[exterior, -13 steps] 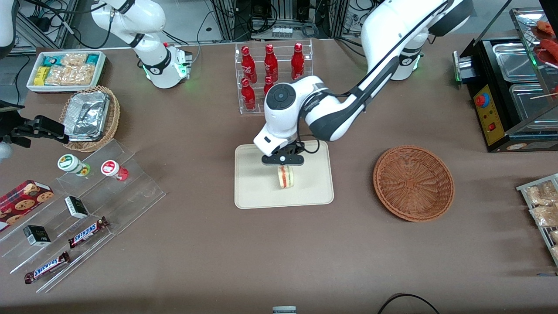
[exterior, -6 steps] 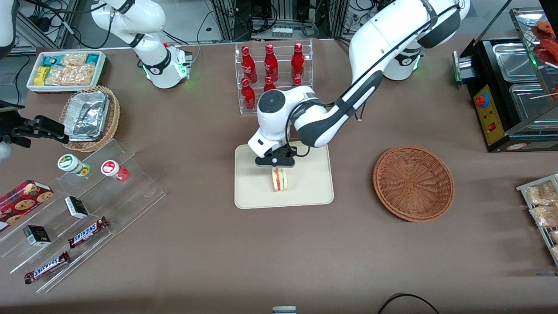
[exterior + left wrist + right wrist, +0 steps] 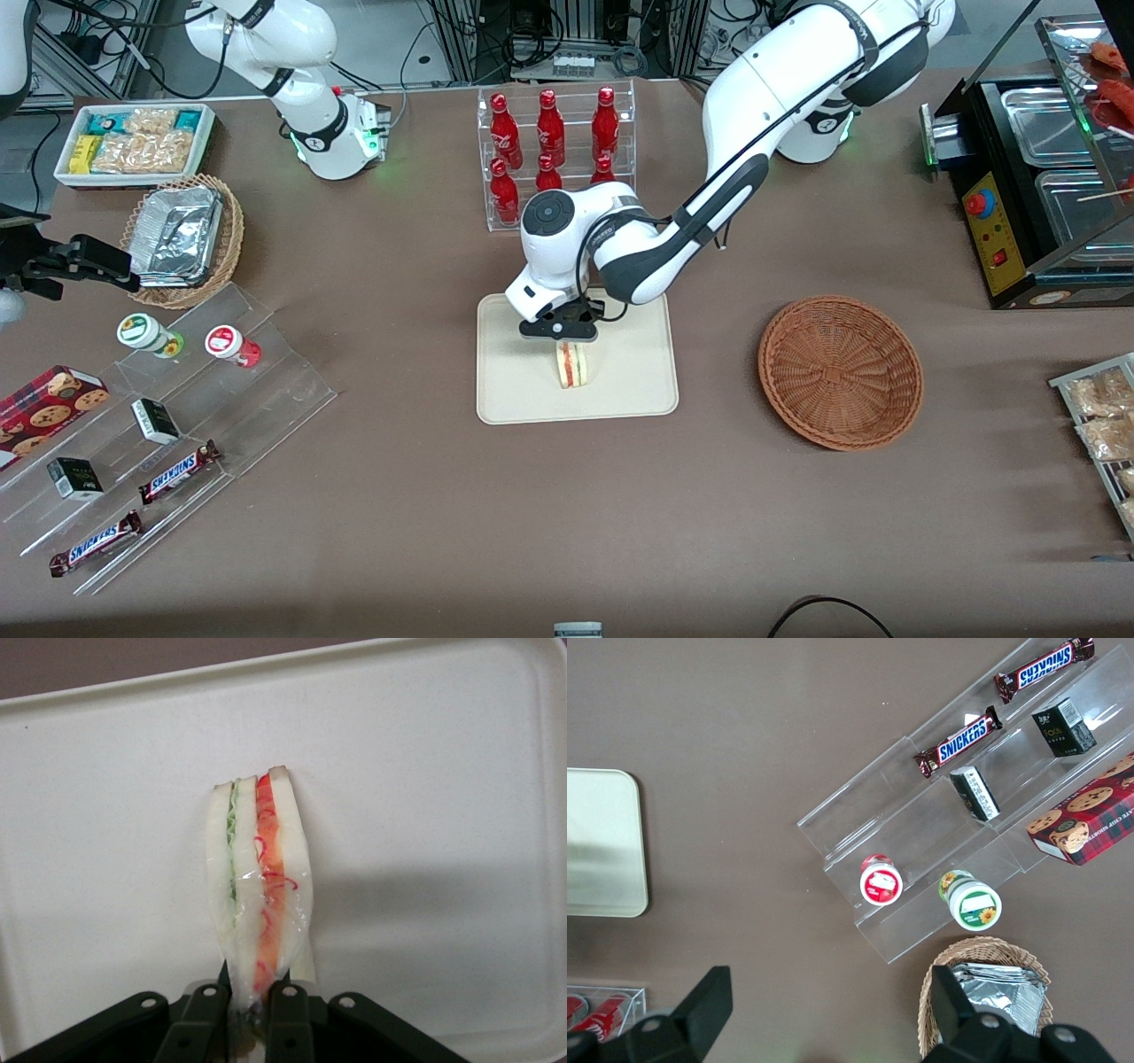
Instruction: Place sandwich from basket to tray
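Observation:
The sandwich (image 3: 572,365) (image 3: 257,877), a wrapped wedge of white bread with red and green filling, hangs over the middle of the cream tray (image 3: 514,394) (image 3: 443,771). My left gripper (image 3: 565,340) (image 3: 252,1010) is shut on the sandwich's narrow end, one finger on each bread face. Whether the sandwich's lower end touches the tray, I cannot tell. The reddish-brown basket (image 3: 840,370) stands empty beside the tray, toward the working arm's end of the table.
A clear rack of red bottles (image 3: 554,142) stands just farther from the front camera than the tray. Clear stepped shelves with snack bars and jars (image 3: 168,416) and a foil-filled wicker basket (image 3: 184,237) lie toward the parked arm's end. A black appliance (image 3: 1028,177) sits at the working arm's end.
My left gripper, still holding the sandwich, has come down almost straight over the tray.

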